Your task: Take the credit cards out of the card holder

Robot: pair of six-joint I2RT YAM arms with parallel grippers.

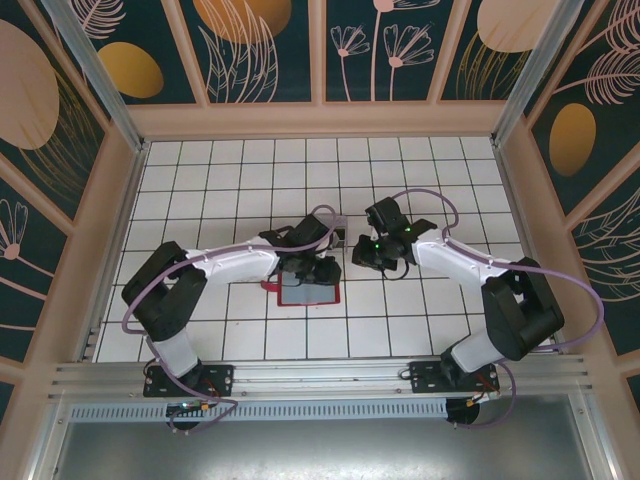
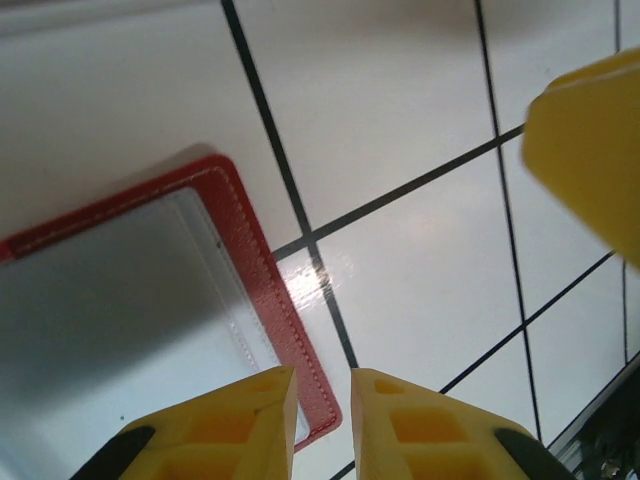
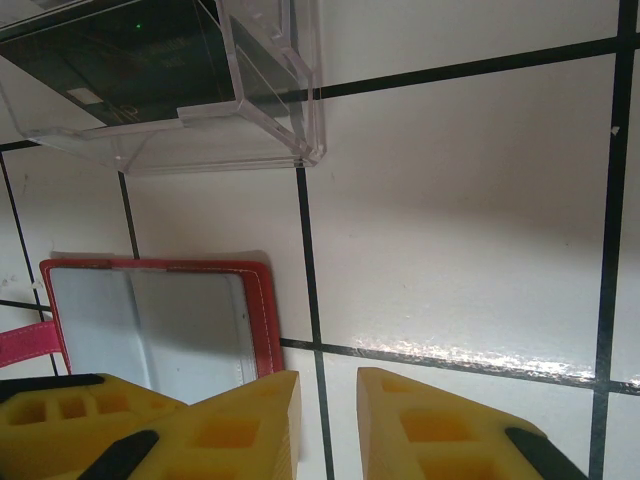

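The card holder (image 1: 310, 293) lies open and flat on the tiles, red-rimmed with its grey inner side up. My left gripper (image 1: 312, 270) hovers right over it. In the left wrist view its yellow fingertips (image 2: 322, 372) stand a narrow gap apart above the card holder's (image 2: 150, 290) near corner, with nothing between them. My right gripper (image 1: 368, 255) is just right of the holder, its jaws (image 3: 328, 375) also narrowly apart over bare tile. The holder (image 3: 160, 320) and its red tab (image 3: 20, 345) show beside it. No credit cards show in the holder's grey pocket.
A clear plastic box (image 3: 250, 110) sits just beyond the holder with something dark and flat (image 3: 130, 60) inside. The right gripper's yellow finger (image 2: 590, 140) shows close by in the left wrist view. Wooden walls ring the white tiled table (image 1: 220, 180).
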